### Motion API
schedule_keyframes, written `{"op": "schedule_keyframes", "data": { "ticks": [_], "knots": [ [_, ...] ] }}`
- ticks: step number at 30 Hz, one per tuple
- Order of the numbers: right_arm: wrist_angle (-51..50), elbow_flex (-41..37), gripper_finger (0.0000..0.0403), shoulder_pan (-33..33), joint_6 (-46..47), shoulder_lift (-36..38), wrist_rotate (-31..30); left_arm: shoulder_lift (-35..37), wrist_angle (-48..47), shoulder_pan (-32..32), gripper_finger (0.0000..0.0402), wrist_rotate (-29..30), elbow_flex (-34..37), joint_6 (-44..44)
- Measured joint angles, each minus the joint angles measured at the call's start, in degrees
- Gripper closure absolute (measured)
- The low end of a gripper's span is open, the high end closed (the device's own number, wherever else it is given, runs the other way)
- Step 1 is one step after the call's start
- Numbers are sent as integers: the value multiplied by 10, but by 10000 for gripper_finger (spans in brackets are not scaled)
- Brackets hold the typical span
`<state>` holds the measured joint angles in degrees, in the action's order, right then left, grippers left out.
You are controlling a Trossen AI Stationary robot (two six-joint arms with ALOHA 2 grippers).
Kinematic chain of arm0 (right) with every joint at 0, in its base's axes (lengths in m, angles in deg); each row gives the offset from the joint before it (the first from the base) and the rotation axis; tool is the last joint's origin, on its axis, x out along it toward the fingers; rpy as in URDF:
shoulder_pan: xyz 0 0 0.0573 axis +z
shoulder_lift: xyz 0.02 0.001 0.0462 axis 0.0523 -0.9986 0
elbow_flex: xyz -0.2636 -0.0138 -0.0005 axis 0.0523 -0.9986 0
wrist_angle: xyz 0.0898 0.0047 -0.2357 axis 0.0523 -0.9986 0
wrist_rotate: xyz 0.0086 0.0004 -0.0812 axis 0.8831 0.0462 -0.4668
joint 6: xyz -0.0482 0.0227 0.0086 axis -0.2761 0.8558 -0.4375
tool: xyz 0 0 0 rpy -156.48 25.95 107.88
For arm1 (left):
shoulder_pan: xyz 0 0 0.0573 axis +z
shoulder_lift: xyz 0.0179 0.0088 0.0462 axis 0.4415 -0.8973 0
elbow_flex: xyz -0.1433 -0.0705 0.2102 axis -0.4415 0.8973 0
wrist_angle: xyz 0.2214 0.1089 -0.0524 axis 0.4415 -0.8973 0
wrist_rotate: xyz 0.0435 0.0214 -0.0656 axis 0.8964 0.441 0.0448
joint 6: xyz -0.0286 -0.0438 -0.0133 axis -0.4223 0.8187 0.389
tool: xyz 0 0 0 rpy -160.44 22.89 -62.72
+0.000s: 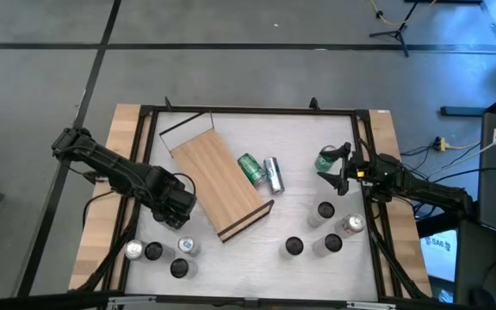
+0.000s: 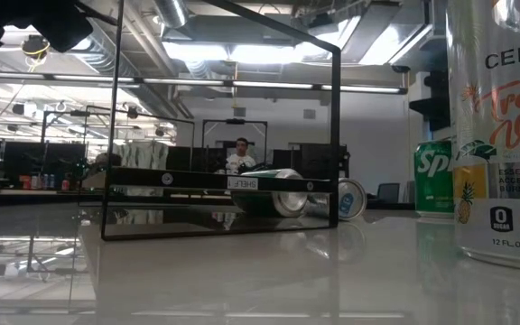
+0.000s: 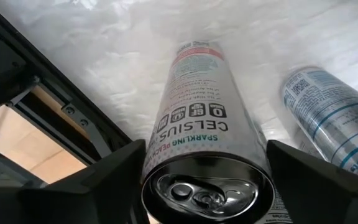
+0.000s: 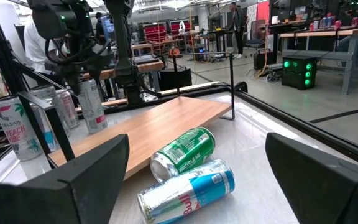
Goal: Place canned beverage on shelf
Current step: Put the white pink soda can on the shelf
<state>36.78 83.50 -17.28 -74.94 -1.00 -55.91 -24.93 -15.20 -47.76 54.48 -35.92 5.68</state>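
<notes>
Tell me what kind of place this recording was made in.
Probably a robotics lab or workshop: the room behind the table has ceiling strip lights over rows of desks cluttered with gear, and a person sits at the back.

From above I count eleven cans on the surface. Four upright cans (image 1: 152, 251) stand in a cluster at seven o'clock. Two lying cans (image 1: 261, 171) are side by side at the centre, one green and one silver and blue. One upright green can (image 1: 325, 161) stands alone at three o'clock. Four more standing cans (image 1: 332, 244) are grouped at five o'clock. There is one shelf (image 1: 218, 181), and I have two arms.
</notes>
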Motion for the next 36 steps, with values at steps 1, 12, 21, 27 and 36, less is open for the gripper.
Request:
{"op": "schedule_keyframes", "data": {
  "ticks": [1, 12, 21, 27, 36],
  "knots": [
    [4, 0, 31, 0, 6, 0, 3, 0, 0, 0, 103, 0, 0, 0],
    [87, -1, 31, 0, 124, 0, 32, 1, 0, 1, 166, -1, 0, 2],
    [87, -1, 31, 0, 149, 0, 7, 21, 1, 25, 160, -44, 1, 17],
    [87, -1, 31, 0, 150, 0, 7, 58, 0, 65, 159, -61, 0, 56],
    [87, -1, 31, 0, 150, 0, 7, 84, -24, 131, 160, -56, -74, 98]
  ]
}}
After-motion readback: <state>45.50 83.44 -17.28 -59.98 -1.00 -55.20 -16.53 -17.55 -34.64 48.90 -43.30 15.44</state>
